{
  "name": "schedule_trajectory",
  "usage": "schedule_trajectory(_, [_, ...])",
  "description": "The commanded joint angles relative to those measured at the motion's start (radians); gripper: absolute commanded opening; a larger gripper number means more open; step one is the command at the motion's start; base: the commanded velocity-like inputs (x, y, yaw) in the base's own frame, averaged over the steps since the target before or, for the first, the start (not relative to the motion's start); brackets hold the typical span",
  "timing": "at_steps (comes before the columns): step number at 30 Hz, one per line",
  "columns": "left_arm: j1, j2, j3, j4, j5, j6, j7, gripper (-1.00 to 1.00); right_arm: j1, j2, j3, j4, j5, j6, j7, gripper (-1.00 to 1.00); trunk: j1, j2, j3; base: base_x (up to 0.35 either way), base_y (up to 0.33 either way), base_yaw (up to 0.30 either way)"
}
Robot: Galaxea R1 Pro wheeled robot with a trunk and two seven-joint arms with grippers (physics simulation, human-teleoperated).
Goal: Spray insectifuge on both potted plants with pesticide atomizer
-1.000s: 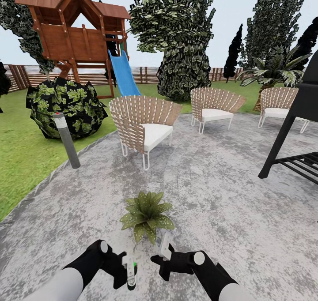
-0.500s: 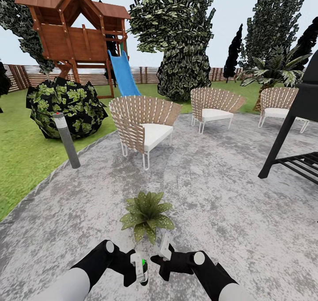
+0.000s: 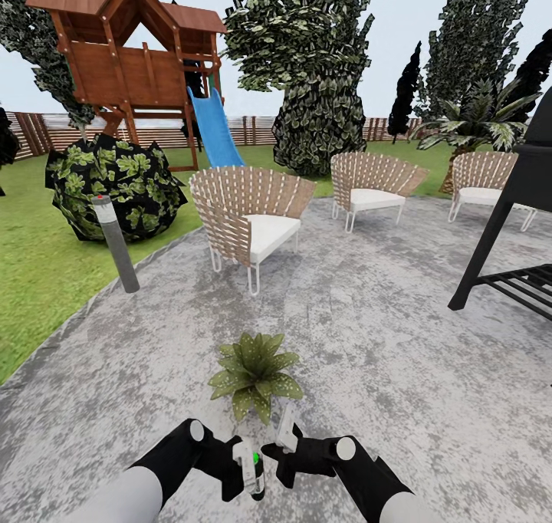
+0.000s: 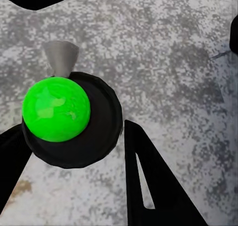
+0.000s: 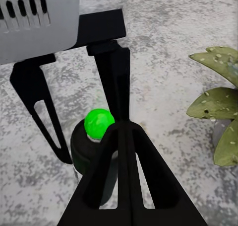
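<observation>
On the grey paved patio point(image 3: 399, 370) a potted plant point(image 3: 255, 370) with pointed green leaves stands just ahead of both grippers; its leaves point(image 5: 218, 107) also show in the right wrist view. My left gripper point(image 3: 245, 473) is shut on the pesticide atomizer point(image 3: 250, 458). In the left wrist view the atomizer point(image 4: 69, 116) is a dark round body with a bright green cap and a grey nozzle, between the black fingers point(image 4: 148, 181). My right gripper point(image 3: 285, 429) is shut, with nothing in it. Its joined tips point(image 5: 124, 131) lie right beside the atomizer point(image 5: 98, 122); contact cannot be told.
Three wicker chairs point(image 3: 249, 216) point(image 3: 372, 185) point(image 3: 483, 182) stand further back on the patio. A black grill point(image 3: 510, 224) is at the right, a grey bollard lamp point(image 3: 116, 243) at the patio's left edge. On the lawn beyond are an ivy shrub point(image 3: 115, 185) and a playhouse with slide point(image 3: 130, 55).
My left gripper has carried the atomizer to the right, up next to the right gripper. The right gripper, the plant and the camera have stayed put.
</observation>
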Motion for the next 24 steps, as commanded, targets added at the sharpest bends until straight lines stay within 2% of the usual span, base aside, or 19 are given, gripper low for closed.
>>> schedule_trajectory(1, [0.0,0.0,0.001,-0.001,-0.011,-0.015,0.005,-1.0,0.0,0.0,-0.001,-0.001,0.01,-0.005,0.0,-1.0,0.0,0.0,-0.001,0.0,0.0,0.0])
schedule_trajectory(5, [0.0,0.001,-0.001,-0.001,0.057,-0.028,0.005,-1.0,0.0,0.0,-0.001,-0.001,0.01,-0.005,0.0,-1.0,0.0,0.0,-0.001,0.0,0.0,0.0])
schedule_trajectory(15, [0.0,0.003,-0.001,-0.001,0.065,-0.029,0.005,-1.0,0.0,0.0,-0.001,-0.001,0.01,-0.005,0.0,-1.0,0.0,0.0,-0.001,0.0,0.0,0.0])
schedule_trajectory(18, [0.0,0.005,-0.01,0.0,0.056,-0.028,0.04,-1.0,0.0,0.0,-0.001,-0.001,0.01,-0.005,0.0,-1.0,0.0,0.0,-0.001,0.0,0.0,0.0])
schedule_trajectory(20, [0.001,0.031,-0.015,0.013,0.05,-0.027,0.069,-1.0,0.0,0.0,-0.001,0.0,0.011,-0.005,0.0,-1.0,0.0,0.0,-0.001,0.0,0.0,0.0])
schedule_trajectory(22, [0.001,0.084,-0.016,0.029,0.046,-0.027,0.075,-1.0,0.0,0.0,0.0,0.0,0.011,-0.005,0.0,-1.0,0.0,0.0,-0.001,0.0,0.0,0.0])
schedule_trajectory(23, [0.001,0.123,-0.016,0.033,0.046,-0.027,0.077,-1.0,0.0,0.0,0.0,0.0,0.011,-0.005,0.0,-1.0,0.0,0.0,-0.001,0.0,0.0,0.0])
schedule_trajectory(24, [0.001,0.15,-0.017,0.035,0.047,-0.027,0.077,-1.0,0.0,0.0,0.0,0.0,0.011,-0.005,0.0,-1.0,0.0,0.0,-0.001,0.0,0.0,0.0])
